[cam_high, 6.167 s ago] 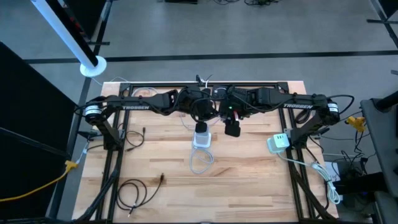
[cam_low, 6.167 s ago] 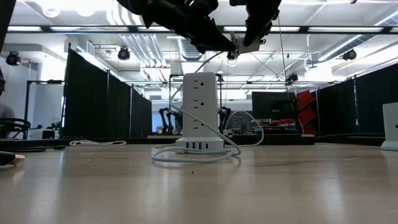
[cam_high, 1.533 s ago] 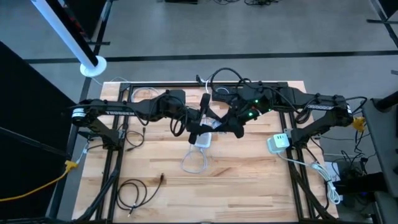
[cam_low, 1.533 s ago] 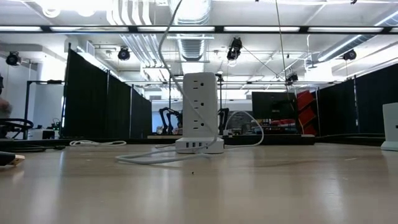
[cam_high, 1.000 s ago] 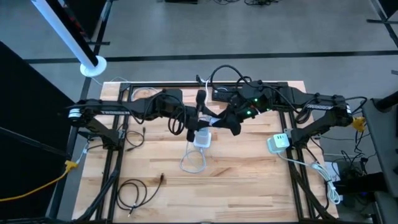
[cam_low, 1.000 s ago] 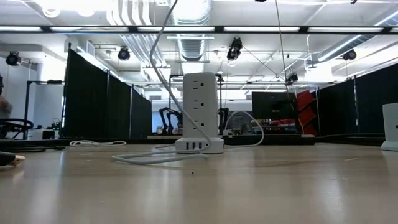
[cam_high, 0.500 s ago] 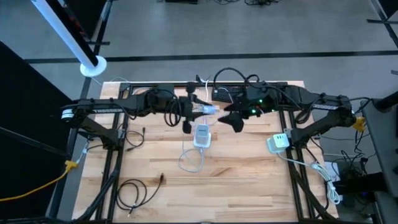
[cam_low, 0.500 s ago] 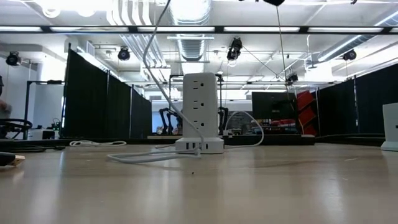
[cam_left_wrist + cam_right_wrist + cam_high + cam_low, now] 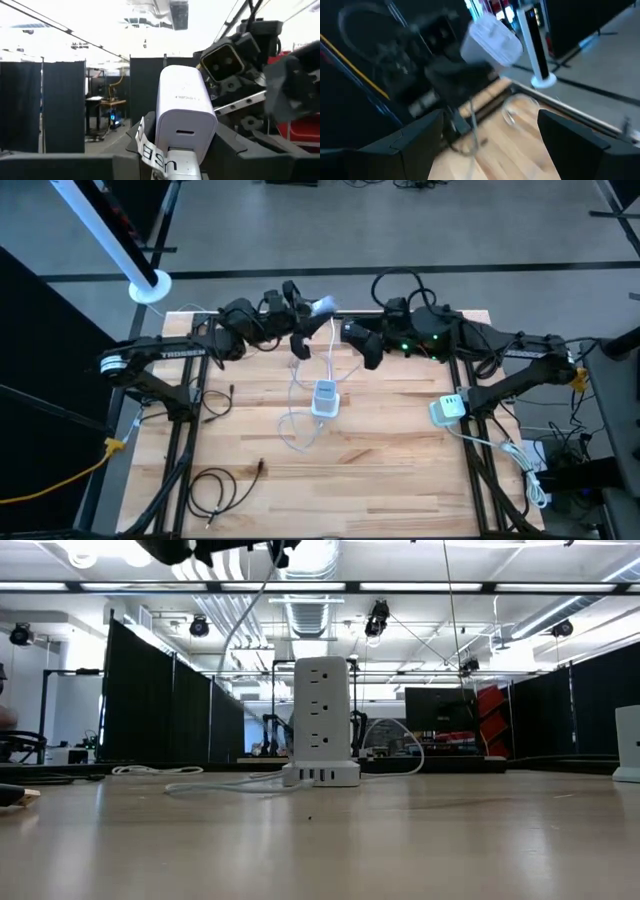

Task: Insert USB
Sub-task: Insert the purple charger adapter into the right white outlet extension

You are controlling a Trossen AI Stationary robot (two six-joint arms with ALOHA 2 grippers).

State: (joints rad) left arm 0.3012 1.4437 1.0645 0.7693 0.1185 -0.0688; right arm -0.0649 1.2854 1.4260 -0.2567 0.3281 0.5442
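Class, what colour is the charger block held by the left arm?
White charger block, clearest in the left wrist view.

robotics lab or workshop, wooden tabletop on a grey concrete floor, black partition curtains behind it, exposed ceiling ducts and strip lights overhead

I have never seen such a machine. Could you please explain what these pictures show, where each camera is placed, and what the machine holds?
Two dark robot arms work at a wooden table. One camera looks straight down, one sits at table height, and one rides on each wrist. The left gripper, raised near the table's far edge, holds a white charger block with a white cable hanging from it. The right gripper hovers beside it, fingers open and empty. A white power tower stands mid-table. A second white adapter sits at the right edge, and a black cable lies near the front left.
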